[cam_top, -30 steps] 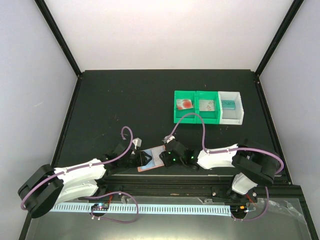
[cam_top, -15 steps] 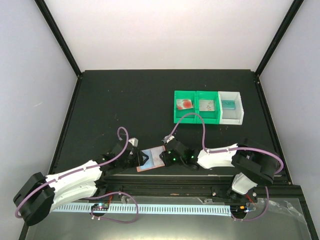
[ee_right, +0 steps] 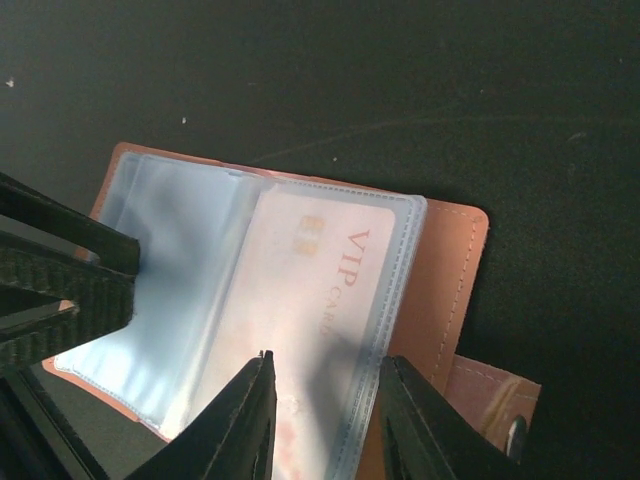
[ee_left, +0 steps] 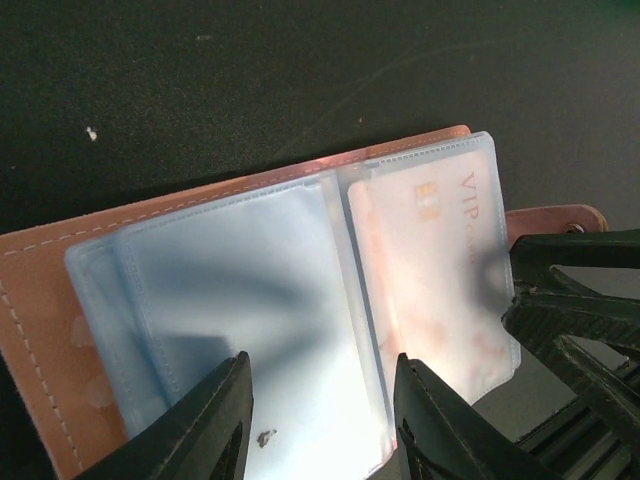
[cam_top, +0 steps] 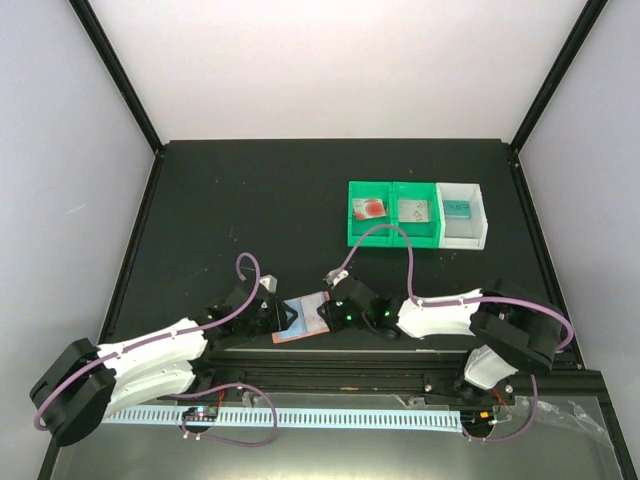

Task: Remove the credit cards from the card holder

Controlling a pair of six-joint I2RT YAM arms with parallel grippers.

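- The card holder (cam_top: 303, 320) lies open and flat near the table's near edge, between our two claws.
- One card (ee_right: 300, 300) sits in the clear pocket on the holder's right half, its long axis pointing at our right claw (ee_right: 325, 420). That claw is the nearer one, its fingers spread astride the pocket's end.
- Our left claw (ee_left: 320, 430) is spread over the other, seemingly empty pocket.
- The bins (cam_top: 415, 215) stand well apart behind; nothing blocks us.

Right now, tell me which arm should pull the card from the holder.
Right, probably. The right gripper straddles the sleeve holding the card; the left gripper sits over empty-looking sleeves of the holder.
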